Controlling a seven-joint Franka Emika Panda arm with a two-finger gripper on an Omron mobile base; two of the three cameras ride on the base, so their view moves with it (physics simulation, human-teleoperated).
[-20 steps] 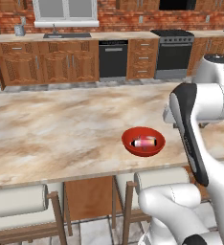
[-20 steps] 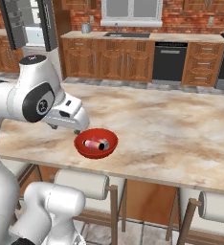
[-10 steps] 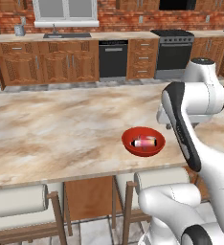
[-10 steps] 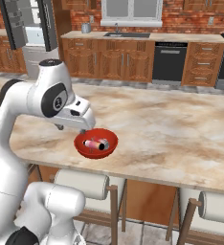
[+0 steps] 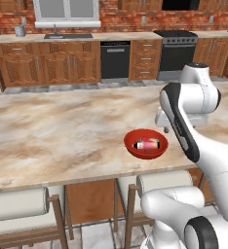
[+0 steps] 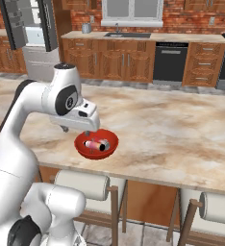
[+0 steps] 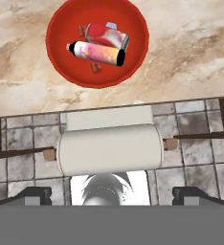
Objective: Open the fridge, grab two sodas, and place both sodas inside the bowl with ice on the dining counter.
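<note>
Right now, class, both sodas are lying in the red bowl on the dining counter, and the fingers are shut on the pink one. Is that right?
Not quite. The fingers are open and hold nothing. In the hand view, both sodas, red and pink, lie free in the red bowl on the dining counter.

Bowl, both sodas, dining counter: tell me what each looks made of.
Bowl: glossy red, likely plastic or glazed ceramic, judging by its sheen. Red soda: probably metal, silvery ends. Pale pink soda: smooth, dark-capped; material unclear. Dining counter: polished beige-brown marbled stone, veined.
</note>
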